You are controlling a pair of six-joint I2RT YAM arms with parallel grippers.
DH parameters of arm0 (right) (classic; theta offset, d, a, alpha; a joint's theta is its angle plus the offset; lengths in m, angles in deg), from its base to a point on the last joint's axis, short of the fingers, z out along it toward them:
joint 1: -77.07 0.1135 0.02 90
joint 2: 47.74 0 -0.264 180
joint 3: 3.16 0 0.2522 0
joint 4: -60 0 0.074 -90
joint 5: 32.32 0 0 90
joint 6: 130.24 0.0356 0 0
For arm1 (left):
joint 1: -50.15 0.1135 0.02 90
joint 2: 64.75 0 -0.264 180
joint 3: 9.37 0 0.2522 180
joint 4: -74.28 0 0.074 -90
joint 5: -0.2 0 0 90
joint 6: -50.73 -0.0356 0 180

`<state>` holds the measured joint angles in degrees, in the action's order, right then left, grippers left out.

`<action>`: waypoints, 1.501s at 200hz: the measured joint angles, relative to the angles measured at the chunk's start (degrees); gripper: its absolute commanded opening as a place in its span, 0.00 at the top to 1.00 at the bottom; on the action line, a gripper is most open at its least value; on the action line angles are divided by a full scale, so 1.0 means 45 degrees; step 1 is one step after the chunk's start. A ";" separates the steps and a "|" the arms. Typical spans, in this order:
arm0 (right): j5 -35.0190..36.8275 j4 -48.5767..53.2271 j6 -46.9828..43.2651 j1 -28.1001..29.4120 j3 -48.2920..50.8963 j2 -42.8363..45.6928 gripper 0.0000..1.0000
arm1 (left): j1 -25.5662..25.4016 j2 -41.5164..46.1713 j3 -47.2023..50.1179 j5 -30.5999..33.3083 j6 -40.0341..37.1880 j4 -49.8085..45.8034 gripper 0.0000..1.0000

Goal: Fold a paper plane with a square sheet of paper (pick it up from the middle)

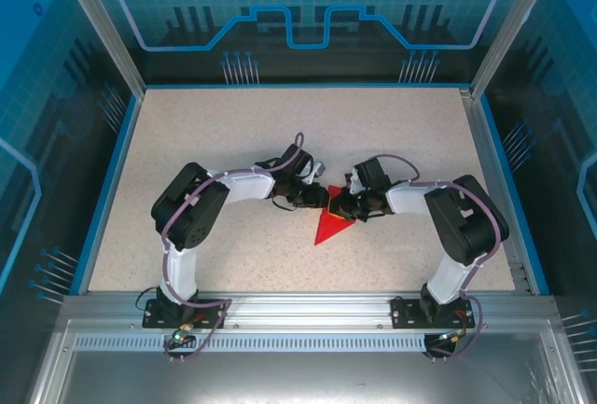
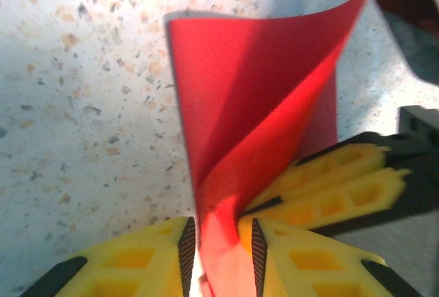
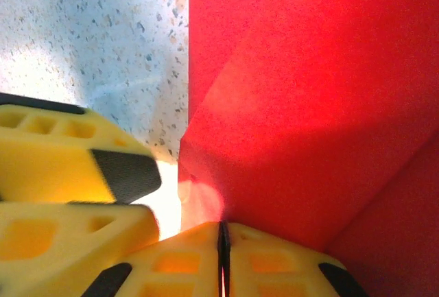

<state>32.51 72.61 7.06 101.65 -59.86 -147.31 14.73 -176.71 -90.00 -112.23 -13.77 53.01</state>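
Speckled tabletop (image 1: 187, 143) lies under both arms. Our left gripper (image 2: 223, 235) stands narrowly parted, the red sheet of paper (image 2: 254, 91) rising between its pads. Our right gripper (image 3: 221, 232) pinches the sheet's edge. From above we see its folded point aimed toward the arm bases, mid-table.

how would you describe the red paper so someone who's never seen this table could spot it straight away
Look at the middle of the speckled beige table, where the left gripper and right gripper meet tip to tip. The partly folded sheet of paper sits there, its sharp point aimed toward the table's near edge. It is the only bright red thing there.
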 measured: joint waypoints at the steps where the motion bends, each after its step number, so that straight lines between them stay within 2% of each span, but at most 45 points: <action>1: -0.0005 -0.0010 0.0005 0.0000 0.0005 0.0000 0.89 | 0.0000 0.0019 0.0005 0.0005 0.0000 -0.0005 0.69; 15: -0.0087 -0.0194 0.0005 0.0000 0.0073 -0.0005 0.89 | -0.0024 0.0636 0.0248 0.0058 0.0010 0.0024 0.72; 57: -0.0238 -0.0563 0.0053 0.0000 0.0204 -0.0034 0.90 | -0.0612 0.2050 0.1676 0.0155 0.0078 0.0272 0.90; 100: -0.0321 -0.0617 0.0053 0.0000 0.0209 -0.0044 0.90 | -0.1239 0.2181 0.2997 0.0117 0.0253 0.0933 0.95; 174: -0.0325 -0.0607 0.0053 0.0000 0.0209 -0.0044 0.89 | -0.1384 0.1520 0.3186 0.0189 -0.0112 0.1831 0.97; 248: -0.0180 -0.0078 0.0053 -0.0044 -0.0015 -0.0044 0.89 | -0.2123 0.1583 0.3264 0.1744 -0.1579 0.1885 0.98; 300: -0.0015 0.0695 0.0034 -0.0520 -0.0486 -0.0170 0.90 | -0.2336 0.1851 0.3993 0.2370 -0.1899 0.2939 0.98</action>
<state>32.44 75.74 7.22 99.31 -62.05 -148.07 4.21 -168.39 -72.03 -101.57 -22.32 66.24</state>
